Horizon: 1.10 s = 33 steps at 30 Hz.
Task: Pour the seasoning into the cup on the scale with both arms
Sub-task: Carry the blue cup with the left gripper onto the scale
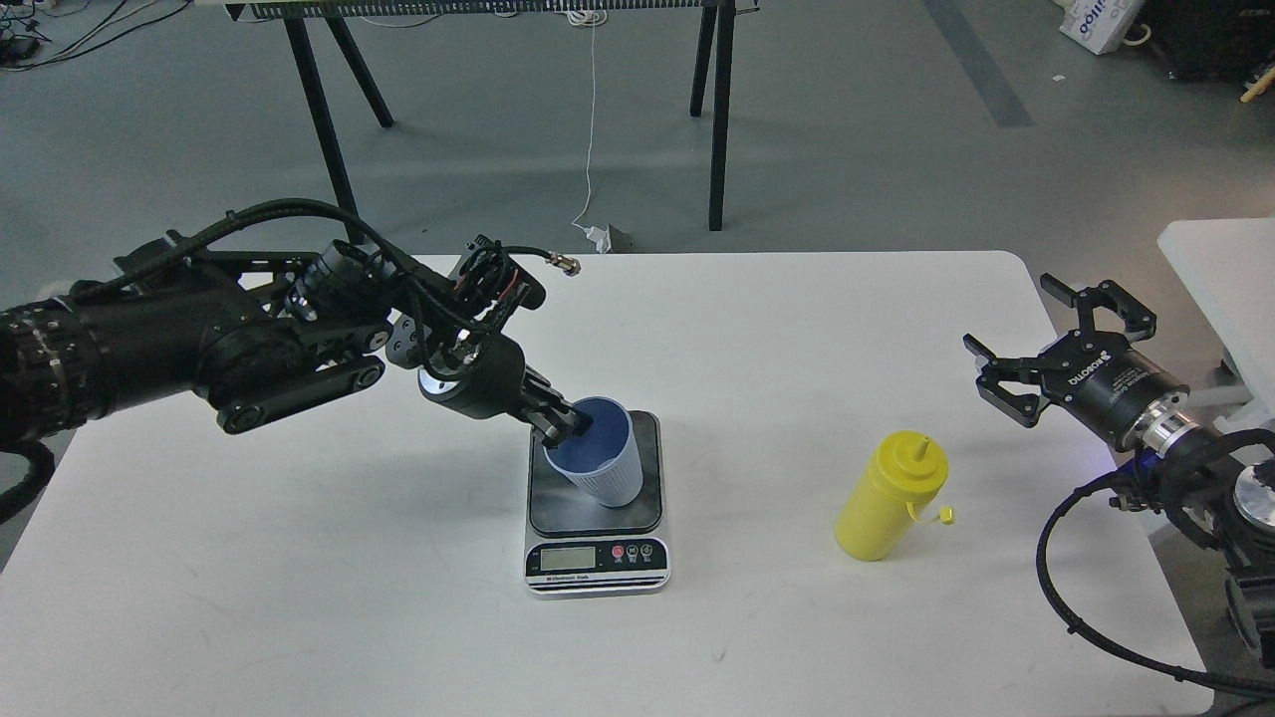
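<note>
The light-blue ribbed cup (604, 460) is over the dark platform of the scale (596, 503), tilted toward me, its base at or just above the platform. My left gripper (568, 426) is shut on the cup's left rim, one finger inside it. The yellow squeeze bottle (890, 496) stands upright on the table to the right of the scale, its small cap hanging at its right side. My right gripper (1044, 351) is open and empty, above and to the right of the bottle, apart from it.
The white table (299, 597) ends in a far edge behind the scale and a right edge below my right arm. A second white surface (1220, 259) stands at the right. Black trestle legs (719, 119) and a white cable are on the floor beyond.
</note>
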Tool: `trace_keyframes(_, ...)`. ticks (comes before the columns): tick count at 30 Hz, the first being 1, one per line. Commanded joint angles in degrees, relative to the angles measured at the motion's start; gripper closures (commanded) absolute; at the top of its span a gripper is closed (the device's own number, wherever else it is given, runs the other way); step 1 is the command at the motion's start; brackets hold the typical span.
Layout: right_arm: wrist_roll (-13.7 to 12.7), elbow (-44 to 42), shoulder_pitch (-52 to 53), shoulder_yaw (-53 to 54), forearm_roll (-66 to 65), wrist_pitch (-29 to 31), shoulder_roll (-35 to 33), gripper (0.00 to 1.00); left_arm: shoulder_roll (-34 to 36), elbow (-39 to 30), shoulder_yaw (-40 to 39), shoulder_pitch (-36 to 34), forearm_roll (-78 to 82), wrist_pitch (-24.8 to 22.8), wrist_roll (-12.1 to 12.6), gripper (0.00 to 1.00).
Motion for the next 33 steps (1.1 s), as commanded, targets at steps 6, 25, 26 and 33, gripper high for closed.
trace_keyframes(6,0.0,0.0,-0.4,-0.1,0.0,0.0,0.3,0.01,1.9,-0.4,-0.2,0.0,0.0,0.0,0.0,1.00)
trace_keyframes(25,0.0,0.1,-0.8,0.0,0.0,0.0,0.2,0.01,1.8,-0.9,-0.9,-0.4,-2.7,0.0,0.0,0.27)
trace_keyframes(26,0.0,0.1,-0.8,0.0,0.0,0.0,0.2,0.01,1.9,-0.9,-0.9,-0.4,-2.8,0.0,0.0,0.26)
trace_keyframes(33,0.0,0.2,-0.8,-0.2,0.0,0.0,0.2,0.01,4.0,-0.9,-1.3,-0.7,-3.2,0.0,0.0,0.08)
